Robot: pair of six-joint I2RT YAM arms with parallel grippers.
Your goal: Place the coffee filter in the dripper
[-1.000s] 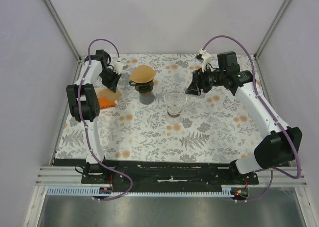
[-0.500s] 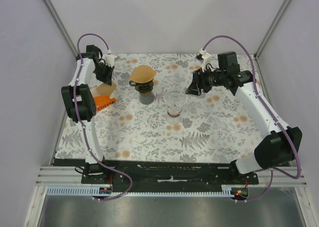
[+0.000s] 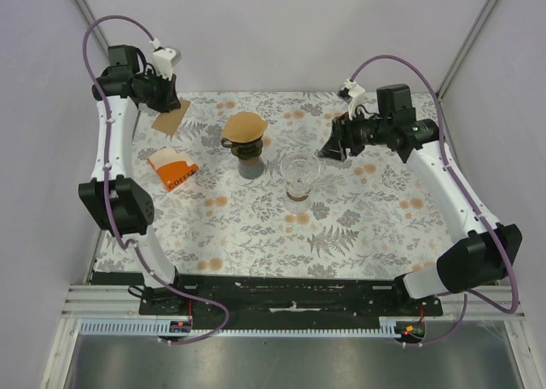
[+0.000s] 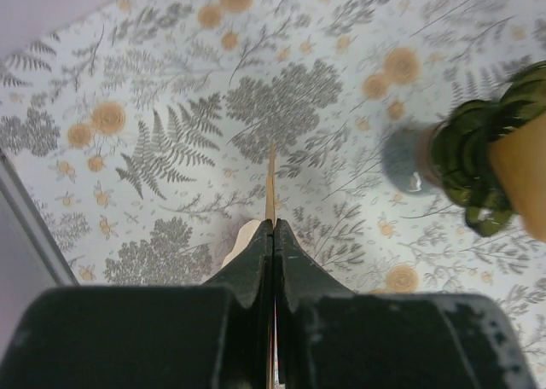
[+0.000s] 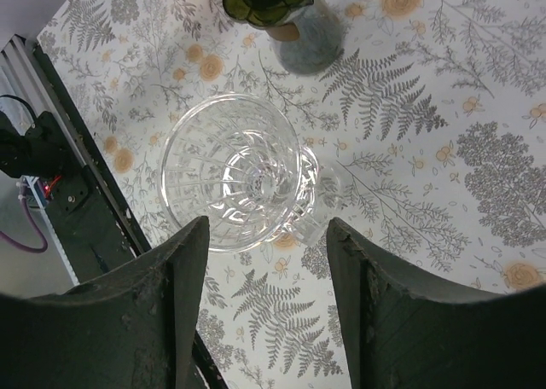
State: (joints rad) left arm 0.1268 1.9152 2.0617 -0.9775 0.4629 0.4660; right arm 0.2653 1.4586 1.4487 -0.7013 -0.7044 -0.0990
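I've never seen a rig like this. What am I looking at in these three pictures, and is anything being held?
Two robot arms are bolted at the near edge of a table covered with a floral cloth. One picture looks down from above. The other two come from a camera on each wrist, so that arm's own fingers fill the bottom of the view. On the cloth stand a green dripper with a brown filter on top, a clear glass dripper and an orange packet. The left gripper is shut on a thin paper coffee filter, held above the table. The right gripper is open over the glass dripper, holding nothing.
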